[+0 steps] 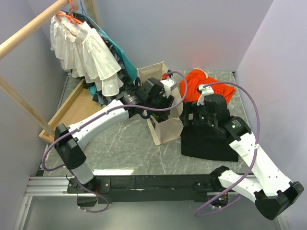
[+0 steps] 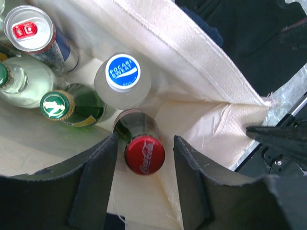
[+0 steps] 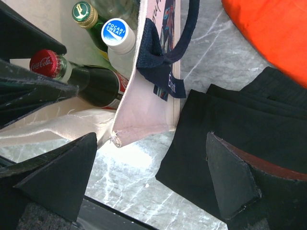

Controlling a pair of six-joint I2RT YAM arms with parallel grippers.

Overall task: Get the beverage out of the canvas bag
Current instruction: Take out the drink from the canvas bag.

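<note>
My left gripper (image 2: 145, 143), jaws wide, straddles the red-capped Coca-Cola bottle (image 2: 144, 154) inside the canvas bag (image 2: 192, 48), my right gripper (image 3: 151, 139) gaping beside the bag's corner; next, I judge, comes closing on the neck and lifting.

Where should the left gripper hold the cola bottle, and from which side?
Best by the neck just under the red cap, from above. The cola bottle stands cap-up in the bag, crowded by the Pocari bottle and the bag wall, so only its top is free. The left gripper is open astride the cap.
</note>
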